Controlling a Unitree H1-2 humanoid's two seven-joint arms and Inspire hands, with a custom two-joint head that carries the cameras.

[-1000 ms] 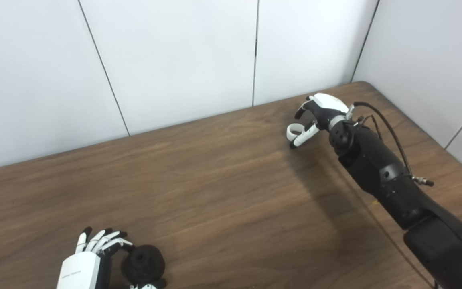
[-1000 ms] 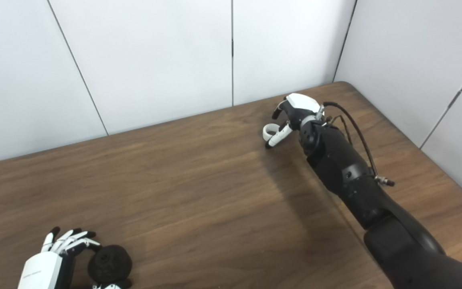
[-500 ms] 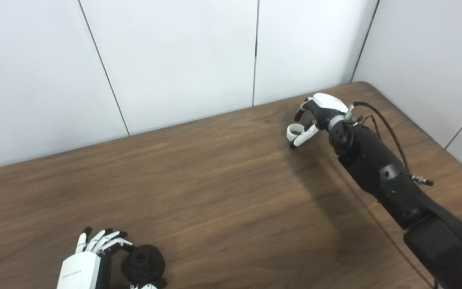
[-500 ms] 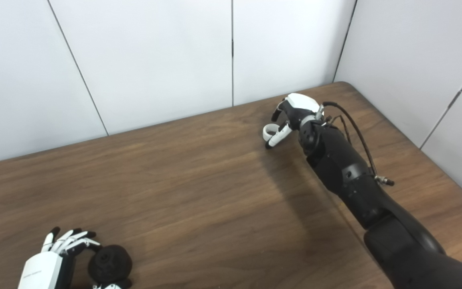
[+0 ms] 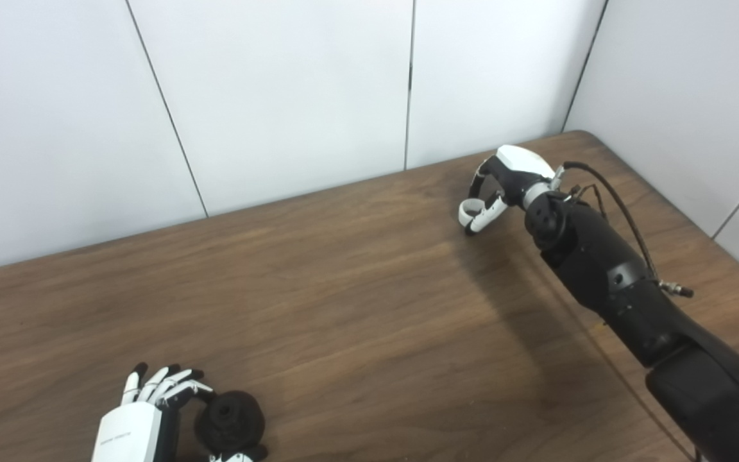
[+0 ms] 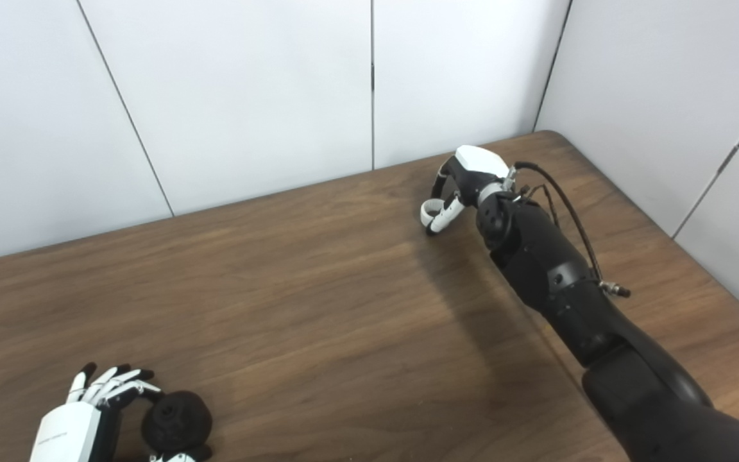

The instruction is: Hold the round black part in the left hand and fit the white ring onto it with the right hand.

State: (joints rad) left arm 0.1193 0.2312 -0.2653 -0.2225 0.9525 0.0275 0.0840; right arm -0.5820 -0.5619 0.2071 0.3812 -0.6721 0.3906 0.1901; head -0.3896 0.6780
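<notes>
The round black part (image 5: 228,421) sits at the table's near left, gripped between the fingers and thumb of my left hand (image 5: 151,414); it also shows in the right eye view (image 6: 175,420). The white ring (image 5: 467,208) lies at the far right of the table, against the thumb of my right hand (image 5: 504,179). The right hand's fingers curl down over the ring and its thumb is beside it. The ring also shows in the right eye view (image 6: 429,208). I cannot tell whether the ring is pinched or just touched.
The brown wooden table (image 5: 356,301) ends at white wall panels at the back and right. A black cable (image 5: 620,205) loops off the right forearm. The table's rounded far right corner (image 5: 578,135) is just behind the right hand.
The right hand has tipped up a little and its fingers have curled further down over the white ring. The left hand and black part have not moved.
</notes>
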